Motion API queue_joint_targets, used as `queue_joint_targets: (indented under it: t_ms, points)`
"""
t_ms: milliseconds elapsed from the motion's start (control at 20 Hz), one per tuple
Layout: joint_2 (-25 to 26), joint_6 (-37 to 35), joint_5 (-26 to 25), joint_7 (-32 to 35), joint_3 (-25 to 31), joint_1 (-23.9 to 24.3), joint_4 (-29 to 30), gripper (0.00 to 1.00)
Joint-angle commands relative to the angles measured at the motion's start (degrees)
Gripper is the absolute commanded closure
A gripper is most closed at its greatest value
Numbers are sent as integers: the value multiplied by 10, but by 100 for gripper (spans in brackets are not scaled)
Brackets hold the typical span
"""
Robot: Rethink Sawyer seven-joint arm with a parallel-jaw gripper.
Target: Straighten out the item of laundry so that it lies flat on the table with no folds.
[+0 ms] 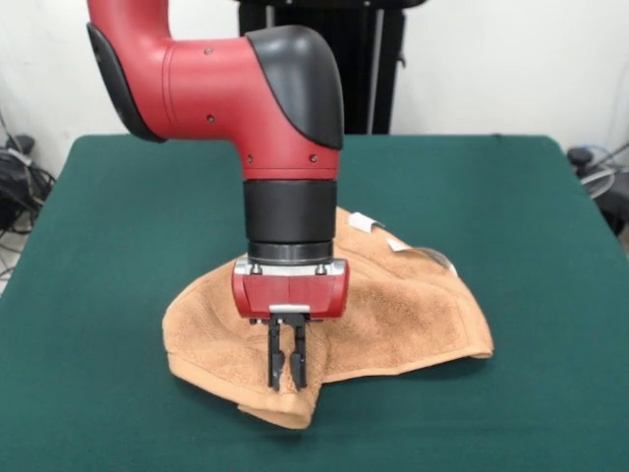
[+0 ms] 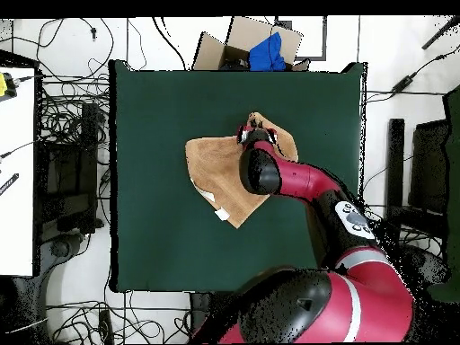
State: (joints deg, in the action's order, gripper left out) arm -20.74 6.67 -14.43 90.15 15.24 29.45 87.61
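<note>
Gripper (image 1: 286, 379) down on towel (image 1: 393, 315) near edge – towel rumpled, w/ folds.

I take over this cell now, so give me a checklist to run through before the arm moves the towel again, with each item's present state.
1. Grip: gripper fingers close together at the folded front corner of the orange-tan terry cloth towel; cloth between them: cannot tell.
2. Towel flat: not ok, front corner doubled over, edges curved.
3. Towel fully on the dark green felt table: ok.
4. Room to spread: ok, bare felt all around.
5. White tags visible at far edge: ok.
</note>
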Motion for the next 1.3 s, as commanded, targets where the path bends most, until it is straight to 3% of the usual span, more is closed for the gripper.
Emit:
queue_joint_targets:
  t_ms: [50,550,1300]
  points:
    - [-12,22,14,112,-19,-9,19,100]
    - [-31,11,4,108,-14,1,41,100]
    - [-155,-46,-15,87,10,63,170,100]
